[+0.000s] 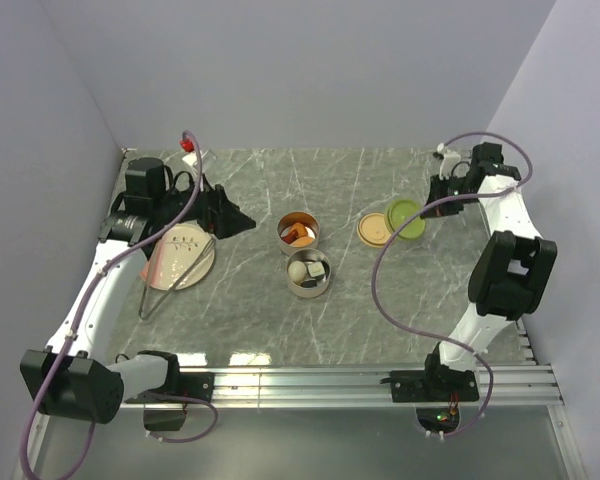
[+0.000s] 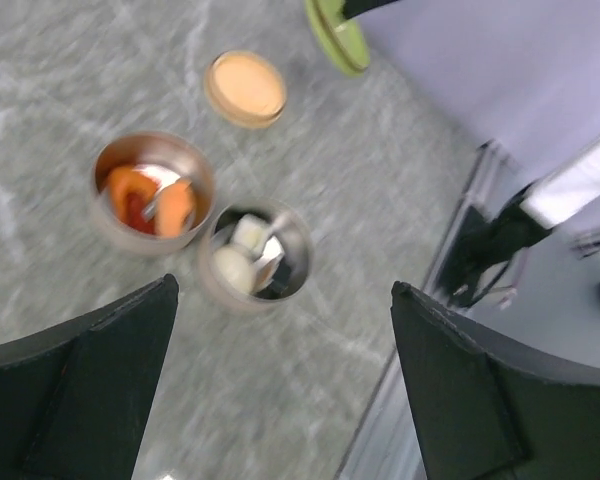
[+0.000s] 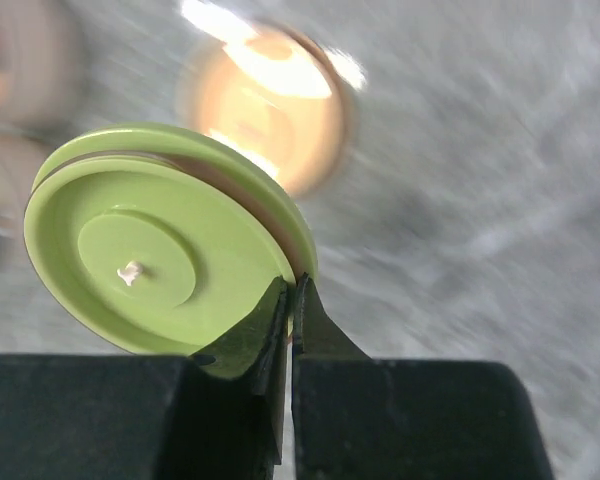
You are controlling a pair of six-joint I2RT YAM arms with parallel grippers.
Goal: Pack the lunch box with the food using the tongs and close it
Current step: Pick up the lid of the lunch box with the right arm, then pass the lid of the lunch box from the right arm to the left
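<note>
Left tool (image 2: 283,292): released; jaws stand wide apart with nothing between them. It hangs above the worktop (image 1: 380,300), between the pink plate (image 1: 158,262) and the tins, pointing toward 3 o'clock in the top view.
Right tool (image 3: 290,300): clenched on the rim of the green lid (image 3: 150,260), gripping its edge at 5 o'clock in the wrist view.
Green lid: tilted, with its face turned to the wrist camera. In the top view it sits at 2 o'clock of the pale orange lid (image 1: 376,229), their edges overlapping there.
Pale orange lid: flat on the worktop, at 3 o'clock of the far tin.
Far tin (image 2: 120,238): uncovered at the worktop centre; holds the orange-red chunks (image 2: 175,207).
Near tin (image 2: 212,285): uncovered, just beside the far tin at its 6 o'clock; holds the whitish ball (image 2: 232,268) and further small pieces, too blurred to tell.
Tongs (image 1: 180,275): lying across the pink plate, well apart from the tins at their 9 o'clock; one end reaches past the plate rim at 7 o'clock. Neither tool touches them.
</note>
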